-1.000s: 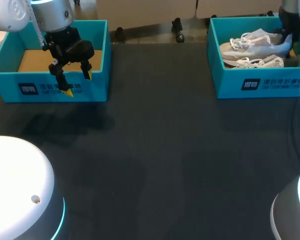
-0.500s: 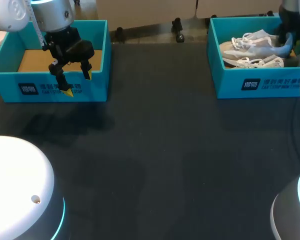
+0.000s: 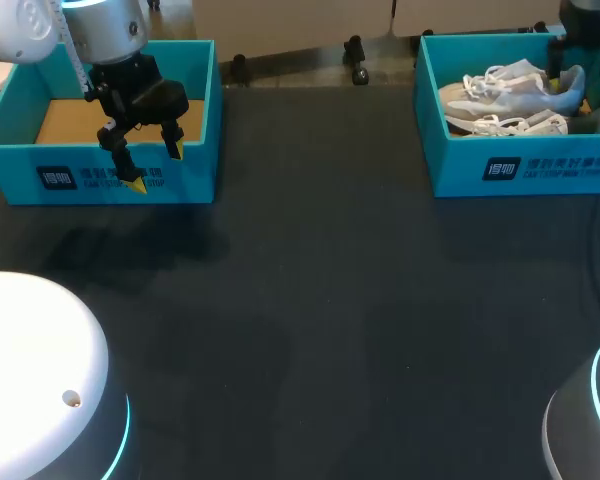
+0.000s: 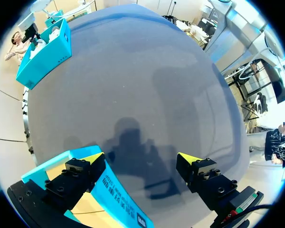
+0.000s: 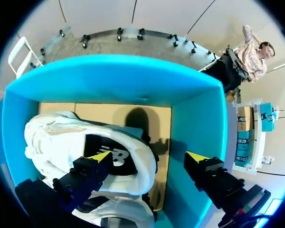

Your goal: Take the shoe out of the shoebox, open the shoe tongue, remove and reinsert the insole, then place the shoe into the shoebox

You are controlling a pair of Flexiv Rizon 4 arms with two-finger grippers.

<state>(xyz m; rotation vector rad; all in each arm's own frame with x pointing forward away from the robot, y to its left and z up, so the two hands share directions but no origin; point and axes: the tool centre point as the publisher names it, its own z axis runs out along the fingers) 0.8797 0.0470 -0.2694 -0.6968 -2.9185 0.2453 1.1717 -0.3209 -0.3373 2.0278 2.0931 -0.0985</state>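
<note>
White-grey arms (image 3: 40, 25), black screw-studded fingers (image 4: 206, 178), bright yellow tips (image 4: 187, 157)

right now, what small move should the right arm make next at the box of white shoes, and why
Probably raise the open right gripper away from the upper white lace-up sneaker it has just released: it hovers over the teal cardboard shoebox, one finger above the shoe's heel end, gripping nothing now.

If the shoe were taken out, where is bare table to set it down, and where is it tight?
Bare: the table between the left shoebox and the right shoebox, and nearer. Tight: the right shoebox, two shoes inside, right end effector above them; left end effector hangs at the left shoebox's front wall.
</note>
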